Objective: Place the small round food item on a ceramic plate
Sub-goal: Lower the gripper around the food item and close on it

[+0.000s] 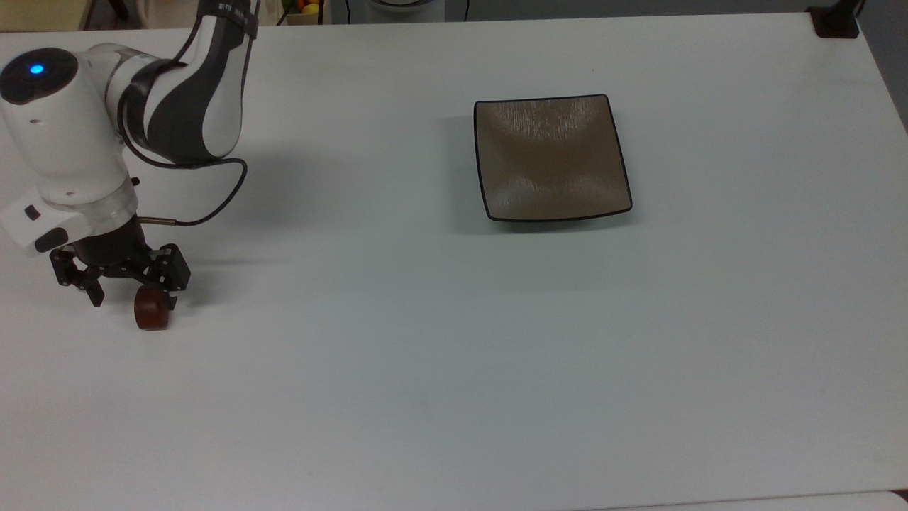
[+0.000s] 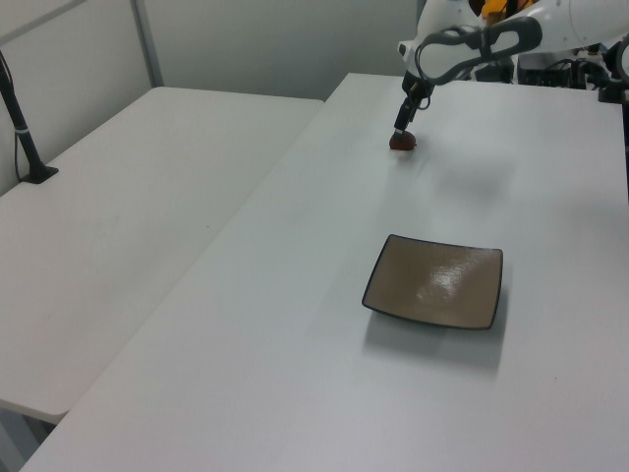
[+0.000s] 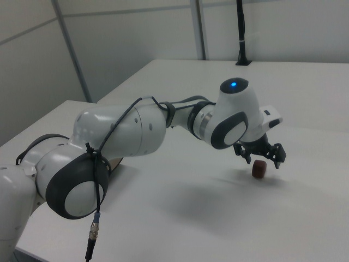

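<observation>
1. A white table [image 1: 454, 355] carries two things: a small round food item [image 1: 151, 312] and a ceramic plate [image 1: 550, 160].
2. The food item is a small reddish-brown lump, smooth and stubby. It sits on the table near the top view's left edge, well apart from the plate.
3. The plate is square and taupe-brown with a thin dark rim and upturned corners. It lies flat on the table toward the top view's upper middle, and nothing rests on it. In the left view the plate [image 2: 434, 281] is in the foreground and the lump [image 2: 401, 143] lies farther back.
4. A white and grey robot arm [image 1: 177, 92] reaches in from the top view's upper left. A blue light glows on its rounded wrist housing [image 1: 34, 69], and a thin black cable loops from the arm to the wrist.
5. The black claw [image 1: 131, 294] points down at the table, low and just above the lump. Its two fingers are spread apart and hold nothing.
6. In the top view, one finger [image 1: 169, 298] stands right at the lump's upper edge, while the other finger [image 1: 93, 294] stands off to the top view's left, clear of the lump. The lump therefore sits under one side of the claw rather than centred in its gap.
7. In the right view the claw [image 3: 260, 158] hangs directly over the lump [image 3: 259, 169], with the fingertips reaching down around its top. Whether a finger touches the lump cannot be told.
</observation>
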### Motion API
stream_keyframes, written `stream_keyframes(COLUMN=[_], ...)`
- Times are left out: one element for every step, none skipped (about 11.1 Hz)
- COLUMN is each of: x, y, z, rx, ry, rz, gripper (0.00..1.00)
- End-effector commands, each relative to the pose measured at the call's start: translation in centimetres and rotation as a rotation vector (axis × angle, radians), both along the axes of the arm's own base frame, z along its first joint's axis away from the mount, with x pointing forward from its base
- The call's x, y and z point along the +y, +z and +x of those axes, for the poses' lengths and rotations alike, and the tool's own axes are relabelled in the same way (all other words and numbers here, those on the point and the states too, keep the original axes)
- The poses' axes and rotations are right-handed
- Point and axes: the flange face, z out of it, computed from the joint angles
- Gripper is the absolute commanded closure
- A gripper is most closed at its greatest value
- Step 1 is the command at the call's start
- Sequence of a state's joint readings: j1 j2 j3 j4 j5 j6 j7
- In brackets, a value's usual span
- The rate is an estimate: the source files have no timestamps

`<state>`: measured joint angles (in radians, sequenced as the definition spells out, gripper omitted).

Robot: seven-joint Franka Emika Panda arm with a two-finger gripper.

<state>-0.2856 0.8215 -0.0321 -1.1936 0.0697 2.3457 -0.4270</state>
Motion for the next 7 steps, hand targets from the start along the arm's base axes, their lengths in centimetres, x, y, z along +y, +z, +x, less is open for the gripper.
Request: stream_keyframes(x=[0.79,0.72,0.80,0.80,0.69,0.71,0.86], y=[-1.02,-1.09,-1.21,-1.11,-1.11,-1.38,-1.79], z=[-0.44,-0.49,-0.47,-0.48,-0.51,-0.57,-0.72], rx=[-0.021,-0.020,-0.020,-0.020,-0.021,-0.017,-0.007], ry=[0.027,0.025,0.022,0.021,0.017,0.016,0.020], rz=[-0.013,-0.012,-0.007,-0.007,-0.005,-0.002,-0.002], gripper=[0.00,0.00,0.03,0.08,0.16,0.22,0.29])
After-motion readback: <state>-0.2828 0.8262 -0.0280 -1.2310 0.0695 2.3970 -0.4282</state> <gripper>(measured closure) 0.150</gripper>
